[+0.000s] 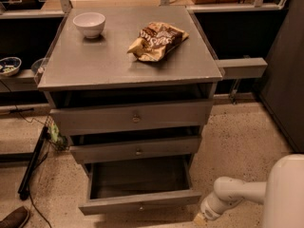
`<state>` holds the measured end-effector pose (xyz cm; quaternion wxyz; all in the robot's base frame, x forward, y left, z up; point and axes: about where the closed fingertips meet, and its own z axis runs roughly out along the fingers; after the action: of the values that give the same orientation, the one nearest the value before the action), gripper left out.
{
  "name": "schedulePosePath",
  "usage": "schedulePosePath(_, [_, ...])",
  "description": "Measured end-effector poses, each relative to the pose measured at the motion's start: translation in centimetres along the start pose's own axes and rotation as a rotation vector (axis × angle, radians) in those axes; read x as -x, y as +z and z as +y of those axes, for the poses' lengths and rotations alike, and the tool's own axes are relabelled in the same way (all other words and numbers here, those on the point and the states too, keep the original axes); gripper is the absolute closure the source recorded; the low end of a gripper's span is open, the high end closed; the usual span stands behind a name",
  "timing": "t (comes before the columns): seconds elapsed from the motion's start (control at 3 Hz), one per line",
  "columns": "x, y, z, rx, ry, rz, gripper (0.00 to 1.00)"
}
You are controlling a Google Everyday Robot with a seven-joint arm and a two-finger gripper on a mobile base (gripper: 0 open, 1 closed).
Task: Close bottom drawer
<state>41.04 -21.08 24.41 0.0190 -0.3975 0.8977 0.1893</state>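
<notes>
Speckled stone floor (pixel 237 137) runs under a grey wooden cabinet (pixel 118 61), with dark shelving behind it along the top of the frame. On the cabinet top a white bowl (pixel 90 23) stands at the upper left. A crumpled brown and gold snack bag (pixel 156 41) lies to the right of it, well apart. Its print is too blurred for me to read any brand.

The bottom drawer (pixel 140 202) sits at the lower centre of the frame. It is pulled well out, its dark inside open to view. Its front is a long shallow grey panel with a small round brass knob (pixel 141 206) in the middle. Above it are the middle drawer (pixel 137 149) and the taller top drawer (pixel 133 117), each with a like knob.

My tool (pixel 200 218) is at the bottom edge, lower right, just beside the bottom drawer's right front corner, on the end of my white arm (pixel 237 194). I cannot tell how far open it is, and I see nothing held in it.
</notes>
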Motion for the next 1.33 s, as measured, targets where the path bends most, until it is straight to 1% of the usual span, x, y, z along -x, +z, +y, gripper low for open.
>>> schedulePosePath(0.33, [1.9, 1.8, 0.3, 0.024, -0.017, -0.025, 1.00])
schedulePosePath(0.67, [4.9, 3.9, 1.1, 0.062, -0.055, -0.071, 1.00])
schedulePosePath(1.0, [5.2, 4.4, 0.8, 0.069, -0.049, -0.073, 1.00])
schedulePosePath(1.33, [8.1, 4.8, -0.9, 0.047, -0.045, -0.129, 1.00])
